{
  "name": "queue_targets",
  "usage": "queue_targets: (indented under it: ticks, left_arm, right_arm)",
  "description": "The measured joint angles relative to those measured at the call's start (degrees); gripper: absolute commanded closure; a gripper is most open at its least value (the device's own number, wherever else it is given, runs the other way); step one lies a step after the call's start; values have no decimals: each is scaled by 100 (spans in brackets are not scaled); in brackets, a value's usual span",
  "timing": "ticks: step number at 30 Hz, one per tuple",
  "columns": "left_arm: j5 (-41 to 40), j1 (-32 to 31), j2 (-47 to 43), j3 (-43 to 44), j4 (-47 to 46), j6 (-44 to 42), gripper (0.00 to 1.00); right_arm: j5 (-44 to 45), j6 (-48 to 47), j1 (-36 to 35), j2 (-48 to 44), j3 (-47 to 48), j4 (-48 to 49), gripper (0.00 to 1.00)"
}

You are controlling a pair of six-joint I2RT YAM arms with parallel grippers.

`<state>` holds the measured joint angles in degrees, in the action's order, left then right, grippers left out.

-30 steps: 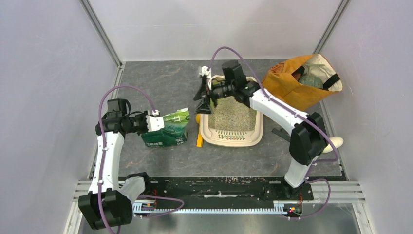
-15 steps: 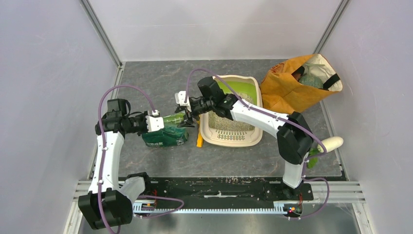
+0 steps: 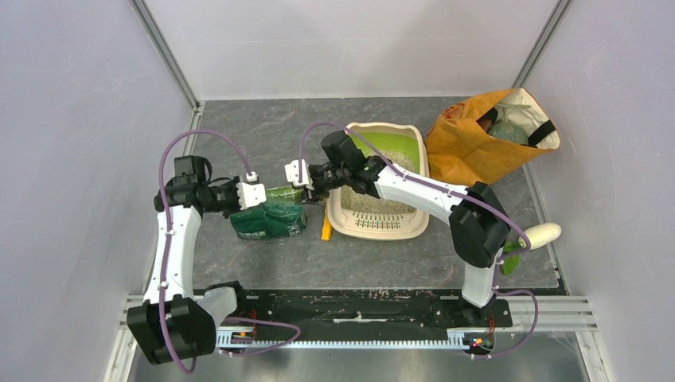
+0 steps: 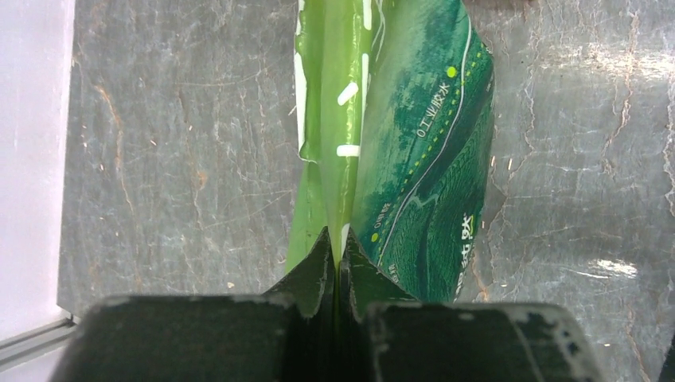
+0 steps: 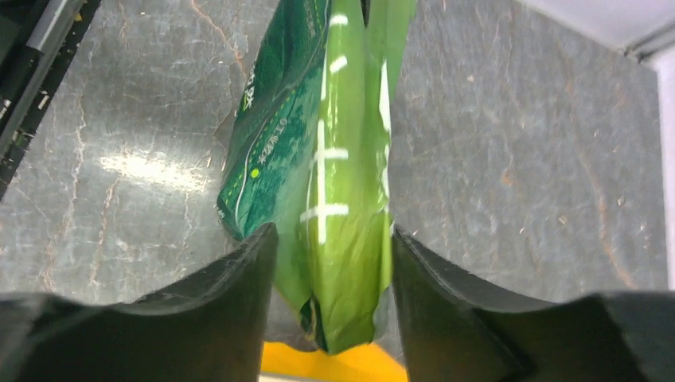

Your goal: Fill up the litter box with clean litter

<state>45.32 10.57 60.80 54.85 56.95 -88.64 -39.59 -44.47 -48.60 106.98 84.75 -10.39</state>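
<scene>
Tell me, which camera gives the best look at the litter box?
The top external view: the litter box shows almost whole, beige rim, green inside, litter and grate, with the right arm crossing its middle. Both wrist views show at most a sliver of it, mainly the green bag and the table.

**Grey booth, dark marbled top**

I look down on a dark grey marbled table [image 3: 263, 135] with pale veins. Both wrist views catch patches of glare on it. Plain pale grey walls [image 3: 79, 119] close it in at left, back and right. Metal posts [image 3: 163, 52] run up the two far corners. A black strip [image 3: 358, 306] crosses the near edge.
</scene>
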Motion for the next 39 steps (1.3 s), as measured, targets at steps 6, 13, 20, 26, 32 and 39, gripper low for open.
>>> queue_targets:
  ticks: [6, 13, 20, 26, 32, 39]
  left_arm:
    - [4, 131, 129, 114, 111, -2, 98]
    - [13, 136, 131, 114, 118, 0, 98]
    - [92, 173, 168, 151, 136, 2, 98]
    - [308, 254, 365, 713, 444, -50, 98]
    - [232, 264, 413, 361, 376, -168, 98]
    - [494, 420, 761, 249, 313, -330, 66]
  right_arm:
    - [103, -52, 87, 22, 2, -208, 63]
    - [85, -63, 94, 24, -39, -358, 100]
    - [-46, 31, 160, 92, 133, -564, 100]
    - [-199, 433, 341, 221, 826, -881, 100]
    - [-345, 879, 398, 579, 1043, -1163, 100]
    - [-562, 1290, 431, 678, 890, -1198, 36]
